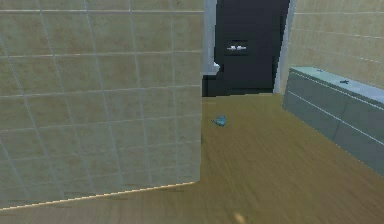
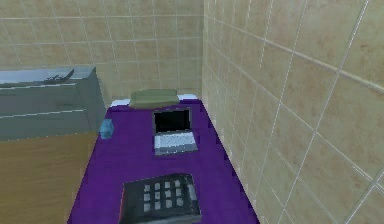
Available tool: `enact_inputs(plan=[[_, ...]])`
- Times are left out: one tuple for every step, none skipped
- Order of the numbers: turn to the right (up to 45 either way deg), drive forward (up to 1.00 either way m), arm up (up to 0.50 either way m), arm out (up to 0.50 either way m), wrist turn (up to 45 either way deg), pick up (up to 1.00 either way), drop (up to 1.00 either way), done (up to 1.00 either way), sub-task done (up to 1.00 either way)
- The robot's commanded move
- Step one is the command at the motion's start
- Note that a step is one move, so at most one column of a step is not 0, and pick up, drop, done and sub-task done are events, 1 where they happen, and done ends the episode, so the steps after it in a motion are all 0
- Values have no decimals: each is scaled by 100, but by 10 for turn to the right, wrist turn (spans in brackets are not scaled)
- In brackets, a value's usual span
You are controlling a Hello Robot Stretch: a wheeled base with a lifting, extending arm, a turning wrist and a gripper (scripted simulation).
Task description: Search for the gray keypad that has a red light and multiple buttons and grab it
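Observation:
A dark grey flat keypad (image 2: 160,198) with rows of pale buttons lies on a purple bed (image 2: 105,170), near the bottom of the arm side view. I cannot make out a red light on it. Farther up the bed stands a laptop (image 2: 173,131) with its lid raised and its screen dark.
An olive pillow (image 2: 155,97) lies at the bed's far end, and a small blue thing (image 2: 106,129) sits at its left edge. A grey cabinet (image 2: 45,100) stands left of the bed, and tiled walls close the back and right. In the forward view a tiled wall (image 1: 100,90) stands close on the left, with a dark door (image 1: 250,45), a grey cabinet (image 1: 340,105) and a blue thing (image 1: 220,121) on the wooden floor beyond.

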Motion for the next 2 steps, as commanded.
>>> enact_inputs(plan=[[0,0,46,0,0,0,0,0,0],[0,0,0,38,0,0,0,0,0]])
